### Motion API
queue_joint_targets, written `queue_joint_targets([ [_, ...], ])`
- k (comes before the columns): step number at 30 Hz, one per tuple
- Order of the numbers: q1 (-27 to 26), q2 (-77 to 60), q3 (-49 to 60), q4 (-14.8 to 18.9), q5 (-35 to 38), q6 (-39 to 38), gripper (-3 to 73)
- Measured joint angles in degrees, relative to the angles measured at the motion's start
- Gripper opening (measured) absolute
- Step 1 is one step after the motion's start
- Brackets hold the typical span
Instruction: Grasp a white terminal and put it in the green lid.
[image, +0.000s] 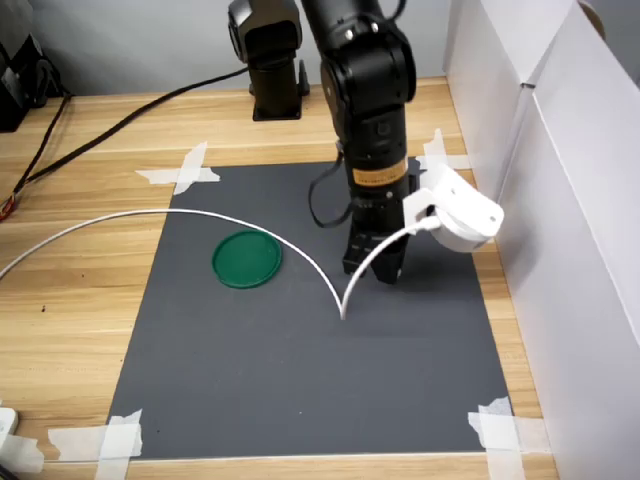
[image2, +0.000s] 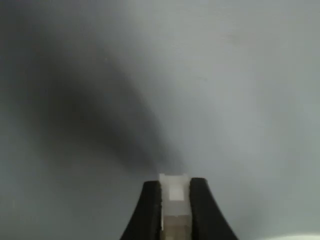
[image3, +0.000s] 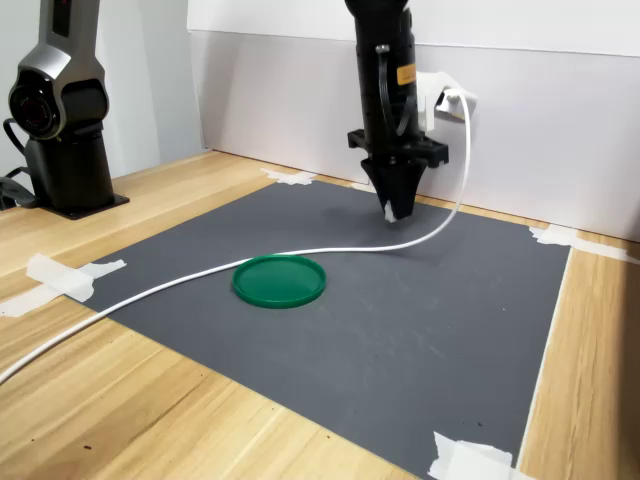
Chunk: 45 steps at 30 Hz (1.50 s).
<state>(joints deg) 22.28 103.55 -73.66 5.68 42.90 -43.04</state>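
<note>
Seen from the wrist, a small white terminal (image2: 175, 194) is pinched between my two black fingers (image2: 150, 205), with my gripper (image2: 175, 184) shut on it. In both exterior views the gripper (image: 375, 270) (image3: 393, 210) points straight down, low over the dark grey mat (image: 300, 370). A speck of white, the terminal (image3: 390, 214), shows at its tip in the second exterior view. The green lid (image: 247, 259) (image3: 279, 281) lies flat on the mat with nothing in it. It is to the gripper's left in the first exterior view, and nearer the camera and left in the second exterior view.
A white cable (image: 300, 250) (image3: 200, 272) loops from the wrist camera across the mat, passing the lid. White tape strips (image: 180, 172) hold the mat's corners. A white wall (image: 570, 200) stands along the first exterior view's right. A black arm base (image3: 65, 120) stands on the second exterior view's left.
</note>
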Motion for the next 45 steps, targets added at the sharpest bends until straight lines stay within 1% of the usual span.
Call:
queue_joint_targets([
  [4, -3.0, -6.5, 0.0, 0.0, 1.6, -0.9, 8.4],
  [9, -7.5, -12.9, 0.0, 0.1, 5.1, -4.4, 8.4],
  [11, -9.9, -14.8, 0.0, 0.9, 7.1, -5.4, 8.4],
  [17, -17.2, -18.6, 0.0, 4.6, 13.9, -8.8, 8.4],
  [20, -19.6, -20.1, 0.1, 5.0, 16.5, -9.5, 8.4],
  [24, -21.7, -22.7, 2.0, 5.0, 17.7, -10.6, 8.4],
  [29, -24.2, -25.1, 8.0, 4.6, 16.7, -14.3, 8.4],
  [32, -25.7, -25.7, 12.8, 4.4, 13.4, -16.5, 8.4],
  [36, -26.8, -25.0, 18.0, 4.0, 7.1, -18.4, 8.4],
  [41, -27.0, -21.3, 19.0, 3.7, 3.2, -18.7, 8.4],
  [45, -27.0, -18.0, 19.1, 2.5, 1.6, -18.9, 8.4],
])
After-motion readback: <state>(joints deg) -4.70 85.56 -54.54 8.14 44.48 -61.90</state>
